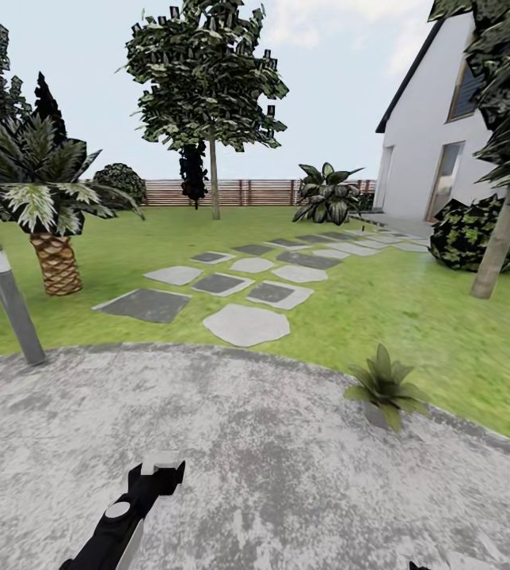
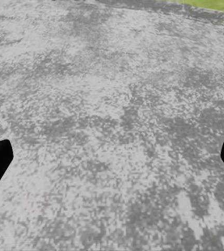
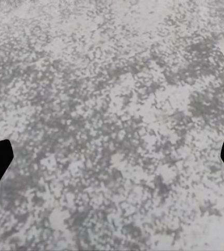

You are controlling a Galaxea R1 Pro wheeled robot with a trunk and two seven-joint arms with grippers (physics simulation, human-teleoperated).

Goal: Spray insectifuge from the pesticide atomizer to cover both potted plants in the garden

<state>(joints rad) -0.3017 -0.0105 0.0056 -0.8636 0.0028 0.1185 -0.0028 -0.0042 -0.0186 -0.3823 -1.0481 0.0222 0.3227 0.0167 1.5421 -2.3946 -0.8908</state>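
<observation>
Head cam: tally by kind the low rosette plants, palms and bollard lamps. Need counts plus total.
rosette plant: 1
palm: 1
bollard lamp: 1
Total: 3

A grey mottled round patio (image 1: 271, 467) fills the near ground, its curved edge meeting the green lawn (image 1: 413, 309) beyond. A small potted plant (image 1: 385, 385) with pointed olive leaves sits at the patio's right edge, right where paving meets grass. At the left edge a grey bollard lamp (image 1: 12, 303) stands tilted. Stepping stones (image 1: 245, 324), pale and dark, run across the lawn toward the far right. A palm (image 1: 49, 206) stands on the grass at left.
</observation>
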